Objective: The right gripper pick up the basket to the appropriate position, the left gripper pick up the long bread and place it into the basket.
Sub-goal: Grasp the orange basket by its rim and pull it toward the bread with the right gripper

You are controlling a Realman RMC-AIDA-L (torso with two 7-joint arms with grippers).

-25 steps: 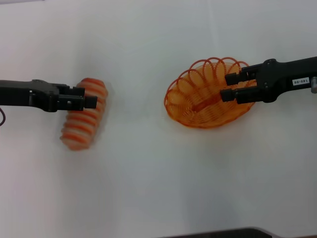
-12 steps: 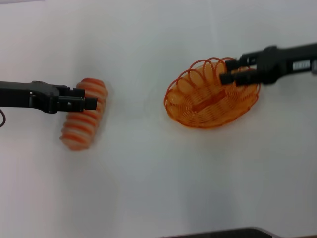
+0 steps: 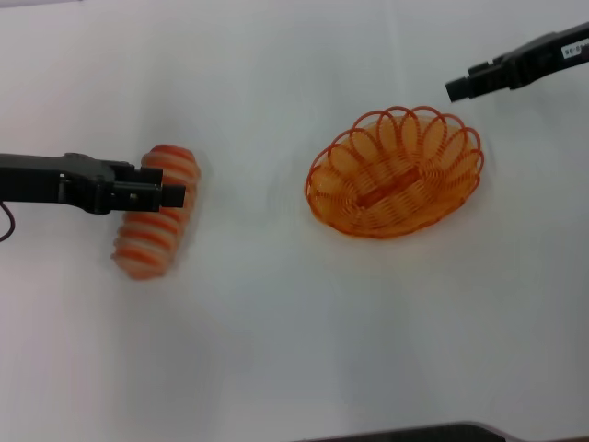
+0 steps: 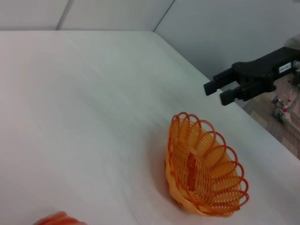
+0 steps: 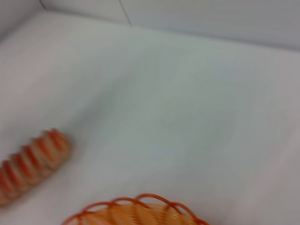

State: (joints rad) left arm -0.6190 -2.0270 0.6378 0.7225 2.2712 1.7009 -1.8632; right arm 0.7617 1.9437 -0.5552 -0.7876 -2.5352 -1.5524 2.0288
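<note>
Two black grippers over white tabletop [image 3: 276, 350], head view: left gripper [image 3: 171, 194] above striped cream-tan long bread [image 3: 156, 214], fingers parted, grip can't tell. Right gripper [image 3: 456, 88] apart from oval orange wire basket [image 3: 394, 172], empty. Left wrist: right fingers [image 4: 213, 86] slightly parted, well above basket [image 4: 205, 171]. Right wrist: bread [image 5: 29, 164], basket rim [image 5: 136, 205].

Right pincer [image 3: 454, 89] raised, parted, empty — left pincer [image 3: 173, 195] raised too, extended.
</note>
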